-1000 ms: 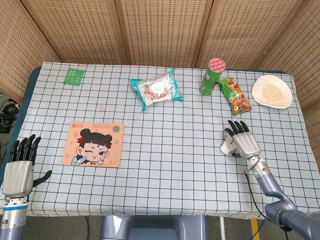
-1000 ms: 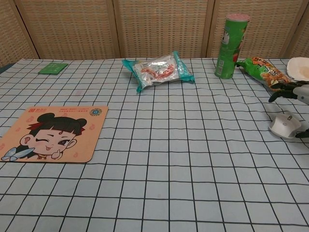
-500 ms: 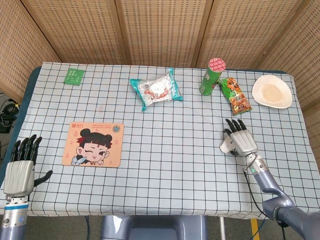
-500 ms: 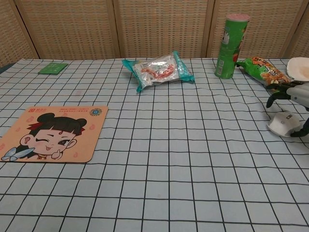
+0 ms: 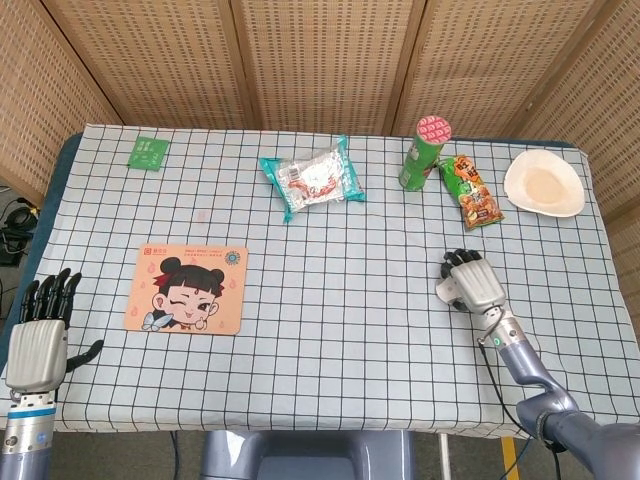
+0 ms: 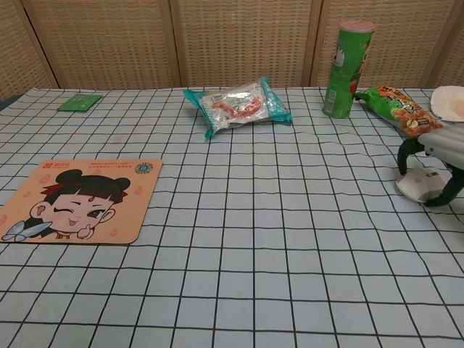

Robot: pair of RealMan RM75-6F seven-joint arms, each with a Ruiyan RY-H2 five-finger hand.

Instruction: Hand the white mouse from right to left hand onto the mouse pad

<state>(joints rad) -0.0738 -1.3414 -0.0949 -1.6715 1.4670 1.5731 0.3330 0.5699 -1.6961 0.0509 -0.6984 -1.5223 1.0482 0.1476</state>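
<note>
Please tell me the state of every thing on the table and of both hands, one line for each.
white mouse: on the table, right hand's fingers curled around it
right hand: grips the mouse
left hand: empty, fingers apart
mouse pad: flat, bare
green can: upright
clear snack pack: lying flat
white dish: upright

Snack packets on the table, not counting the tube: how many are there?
2. A teal-edged clear packet lies at the back centre. A green and orange packet lies to the right, between the green tube and the white plate.
</note>
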